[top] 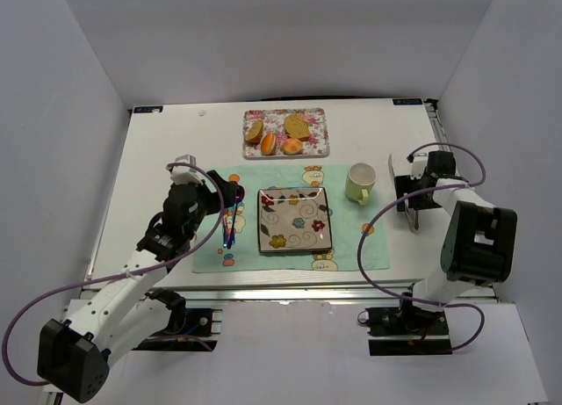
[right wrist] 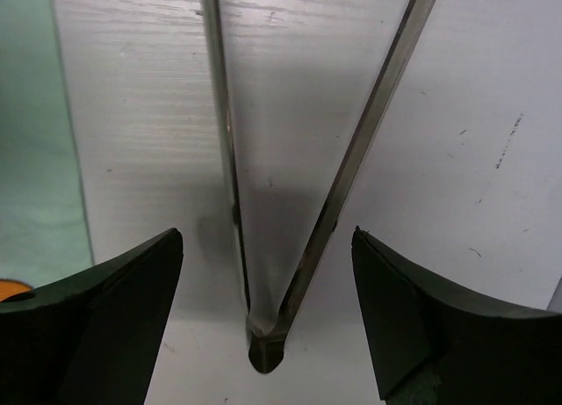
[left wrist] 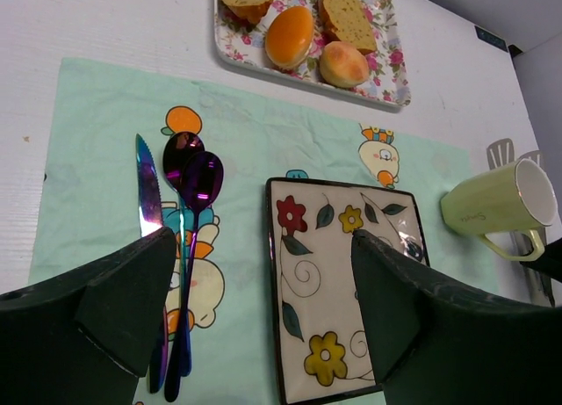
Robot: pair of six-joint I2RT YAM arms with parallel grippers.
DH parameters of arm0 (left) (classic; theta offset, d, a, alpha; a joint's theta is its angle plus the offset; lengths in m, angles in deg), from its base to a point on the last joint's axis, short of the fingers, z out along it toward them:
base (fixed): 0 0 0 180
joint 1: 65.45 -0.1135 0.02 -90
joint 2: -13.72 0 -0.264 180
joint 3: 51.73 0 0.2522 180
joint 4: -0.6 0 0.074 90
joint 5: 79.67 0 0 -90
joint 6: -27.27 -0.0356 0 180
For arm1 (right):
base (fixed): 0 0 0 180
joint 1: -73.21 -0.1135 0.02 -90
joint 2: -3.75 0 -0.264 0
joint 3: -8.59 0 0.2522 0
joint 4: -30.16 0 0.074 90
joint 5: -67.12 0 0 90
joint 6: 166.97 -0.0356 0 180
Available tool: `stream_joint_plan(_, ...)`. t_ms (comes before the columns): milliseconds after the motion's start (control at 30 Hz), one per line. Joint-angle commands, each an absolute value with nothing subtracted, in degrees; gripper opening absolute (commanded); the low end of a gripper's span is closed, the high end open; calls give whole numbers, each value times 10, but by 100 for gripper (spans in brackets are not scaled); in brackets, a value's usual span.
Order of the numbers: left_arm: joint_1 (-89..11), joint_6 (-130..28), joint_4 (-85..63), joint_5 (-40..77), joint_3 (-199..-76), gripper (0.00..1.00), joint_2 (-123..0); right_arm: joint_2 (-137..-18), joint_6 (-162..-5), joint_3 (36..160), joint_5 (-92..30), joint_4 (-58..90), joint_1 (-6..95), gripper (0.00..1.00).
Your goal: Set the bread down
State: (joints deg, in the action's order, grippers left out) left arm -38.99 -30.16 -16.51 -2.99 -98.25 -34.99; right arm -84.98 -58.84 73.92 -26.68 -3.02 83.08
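The bread (top: 268, 142) is a small smooth orange-golden oval lying on the floral tray (top: 318, 150) at the back, between the tan slices; in the left wrist view the bread (left wrist: 289, 36) shows at the top. My left gripper (top: 234, 195) is open and empty over the left part of the placemat, well short of the tray; in its own view the left gripper (left wrist: 263, 273) hangs over the plate's left edge. My right gripper (top: 409, 197) is open at the right; in its own view the right gripper (right wrist: 268, 273) straddles the hinge end of metal tongs (right wrist: 351, 159) without gripping them.
A square flowered plate (top: 294, 242) sits on the mint placemat (top: 347, 251). A knife (left wrist: 147, 190) and purple spoons (left wrist: 198, 177) lie left of it. A pale green cup (top: 360, 183) stands right of the plate. A pale-orange ball (left wrist: 343, 64) and bread slices (left wrist: 349, 10) share the tray.
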Motion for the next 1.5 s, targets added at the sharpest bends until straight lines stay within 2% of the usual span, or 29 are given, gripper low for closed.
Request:
stream_joint_plan(0, -389, -306, -183, -45, -997, 90, -347, -887, -631, 770, -232, 13, 831, 81)
stream_joint_plan(200, -389, -296, -177, -43, -989, 90, -347, -938, -644, 790, -231, 45, 830, 78)
stream_joint_plan(233, -389, -294, -173, -42, -987, 90, -346, -943, -642, 793, -235, 48, 830, 74)
stream_joint_plan(267, -389, -292, -171, -41, -985, 90, -348, -954, -643, 797, -256, 53, 831, 65)
stream_joint_plan(367, -389, -289, -172, -43, -987, 90, -348, -963, -636, 801, -282, 59, 831, 51)
stream_joint_plan(400, -389, -289, -171, -43, -987, 90, -347, -964, -633, 803, -288, 55, 831, 37)
stream_joint_plan(533, -389, -289, -179, -47, -992, 90, -344, -954, -609, 825, -313, 27, 831, 14)
stream_joint_plan(633, -389, -291, -186, -47, -997, 90, -335, -902, -571, 865, -370, 2, 829, 15)
stream_joint_plan(733, -389, -292, -191, -50, -1002, 91, -325, -863, -532, 944, -436, -33, 810, 23)
stream_joint_plan(867, -390, -296, -196, -56, -1013, 91, -322, -863, -521, 1046, -468, -102, 743, 30)
stream_joint_plan(1000, -389, -298, -204, -58, -1021, 91, -321, -882, -524, 1107, -485, -108, 665, 39)
stream_joint_plan(1300, -389, -282, -226, -72, -1013, 91, -287, -957, -513, 1206, -492, -140, 563, 43)
stream_joint_plan(1467, -389, -275, -237, -83, -1009, 91, -269, -1009, -594, 1250, -514, -145, 540, 43)
